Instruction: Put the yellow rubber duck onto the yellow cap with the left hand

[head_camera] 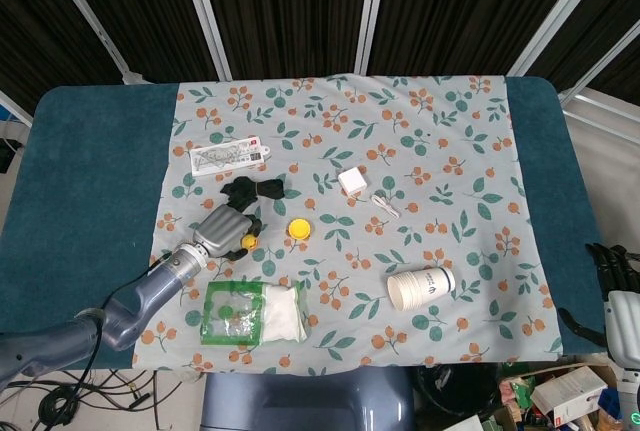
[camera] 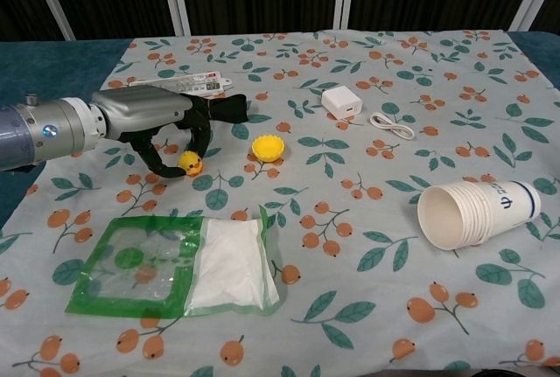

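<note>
The yellow rubber duck [camera: 190, 164] sits on the flowered cloth [camera: 350, 237], low between the curled fingers [camera: 199, 136] of the left hand [camera: 153, 123]. The thumb hooks round its near side and the other fingers arch over its far side. The chest view suggests the fingers touch or nearly touch it, but whether they have really clamped it cannot be told. It looks to be resting on the cloth, not lifted.

Just to its right, apart from it, lies the yellow cap [camera: 267, 146], open side up and with nothing on it. So, as I judge it, the reach is done and the grasp is at best only being made. The lift, the short carry to the right and the setting down on the cap are all left to do.

Behind the hand lie a black bow [camera: 229, 108] and a flat printed packet [camera: 188, 86]. In front is a green-edged plastic bag [camera: 179, 265]. Farther right are a white charger [camera: 341, 101], a cable [camera: 392, 125] and a stack of paper cups [camera: 477, 209] on its side. The right hand [head_camera: 617, 269] shows only at the head view's edge, well away from everything; I cannot tell how its fingers lie.
</note>
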